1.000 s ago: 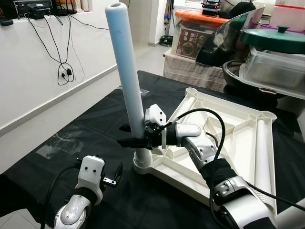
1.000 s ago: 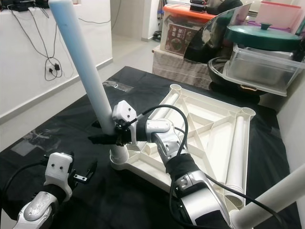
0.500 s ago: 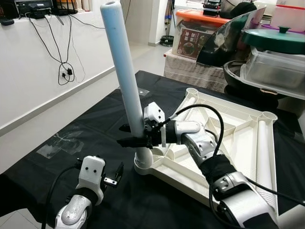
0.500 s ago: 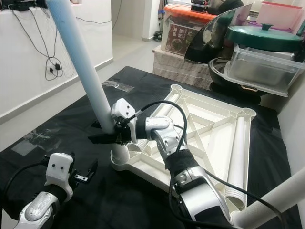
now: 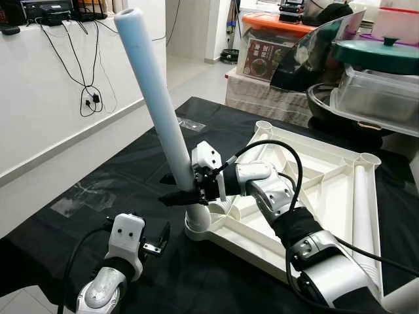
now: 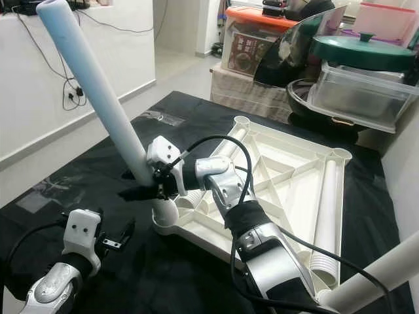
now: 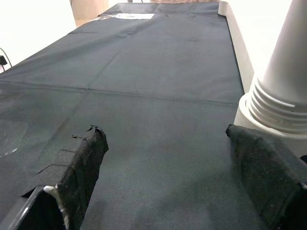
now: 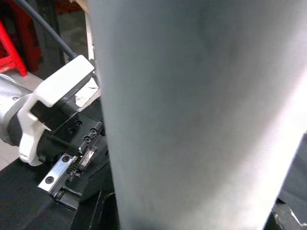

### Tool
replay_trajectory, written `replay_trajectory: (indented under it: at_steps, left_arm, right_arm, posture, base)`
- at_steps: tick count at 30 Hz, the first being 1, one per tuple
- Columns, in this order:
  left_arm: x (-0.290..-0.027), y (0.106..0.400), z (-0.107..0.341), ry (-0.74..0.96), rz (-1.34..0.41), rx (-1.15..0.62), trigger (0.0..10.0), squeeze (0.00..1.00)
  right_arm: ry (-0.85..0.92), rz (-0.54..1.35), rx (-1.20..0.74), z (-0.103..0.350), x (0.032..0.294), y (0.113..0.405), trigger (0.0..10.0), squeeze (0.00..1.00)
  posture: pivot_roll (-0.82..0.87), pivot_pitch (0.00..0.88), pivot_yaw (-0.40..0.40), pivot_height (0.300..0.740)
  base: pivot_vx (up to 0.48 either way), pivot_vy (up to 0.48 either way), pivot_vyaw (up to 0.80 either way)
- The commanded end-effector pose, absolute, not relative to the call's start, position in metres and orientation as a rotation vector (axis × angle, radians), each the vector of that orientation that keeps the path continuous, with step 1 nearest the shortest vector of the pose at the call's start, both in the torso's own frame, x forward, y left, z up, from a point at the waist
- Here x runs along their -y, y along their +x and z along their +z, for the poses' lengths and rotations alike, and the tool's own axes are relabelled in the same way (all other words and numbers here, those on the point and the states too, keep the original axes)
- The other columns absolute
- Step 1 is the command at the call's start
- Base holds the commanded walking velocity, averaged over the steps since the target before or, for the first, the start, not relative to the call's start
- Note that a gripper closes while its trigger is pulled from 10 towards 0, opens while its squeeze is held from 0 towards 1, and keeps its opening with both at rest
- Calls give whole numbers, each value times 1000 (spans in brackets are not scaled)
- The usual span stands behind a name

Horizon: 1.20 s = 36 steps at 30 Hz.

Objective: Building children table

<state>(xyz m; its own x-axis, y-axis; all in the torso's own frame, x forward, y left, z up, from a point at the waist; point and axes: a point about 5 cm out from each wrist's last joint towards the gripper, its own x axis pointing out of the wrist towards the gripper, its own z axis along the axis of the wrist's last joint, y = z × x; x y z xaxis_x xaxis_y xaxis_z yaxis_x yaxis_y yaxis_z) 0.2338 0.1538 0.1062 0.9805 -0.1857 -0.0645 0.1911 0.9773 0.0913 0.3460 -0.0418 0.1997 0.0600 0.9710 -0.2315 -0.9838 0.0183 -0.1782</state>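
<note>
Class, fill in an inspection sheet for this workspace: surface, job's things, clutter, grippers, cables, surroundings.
Surface: black cloth over the work area.
Job's things: white tabletop lying upside down; pale blue leg tilted in its near corner socket.
Clutter: loose leg lying in the tabletop.
Grippers: right gripper shut on the leg; left gripper open, empty.
Cables: black wall cables.
Surroundings: storage boxes, green lid.
</note>
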Motion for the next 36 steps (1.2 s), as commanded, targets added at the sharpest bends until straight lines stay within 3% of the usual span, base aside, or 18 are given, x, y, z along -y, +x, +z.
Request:
replay_trajectory:
  at_steps: [1,18,24,27,32,36]
  left_arm:
    - [-151,234,103,103,-195,-63,10000,0]
    - [-152,234,102,102,-190,-63,10000,0]
    - [-153,232,102,103,-182,-67,10000,0]
    - [-154,232,101,104,-175,-69,10000,0]
    - [-155,232,101,106,-171,-69,10000,0]
    - [-155,232,101,106,-169,-69,10000,0]
  right_arm:
    - [-322,1488,-167,180,47,347,10000,0]
    - [-214,1351,-242,172,44,354,10000,0]
    - [-138,1134,-259,161,46,359,10000,0]
    - [-92,889,-216,155,52,364,10000,0]
    - [-74,762,-165,153,53,357,10000,0]
    - [-41,550,-143,149,60,352,10000,0]
  posture:
    - [104,0,-113,740]
    - [100,0,-115,740]
    - [102,0,-123,740]
    - [98,0,-123,740]
    - [97,0,-123,740]
    - [92,0,-117,740]
  base:
    - [0,0,0]
    - [0,0,0]
    - [0,0,0]
    - [0,0,0]
    - [0,0,0]
    - [0,0,0]
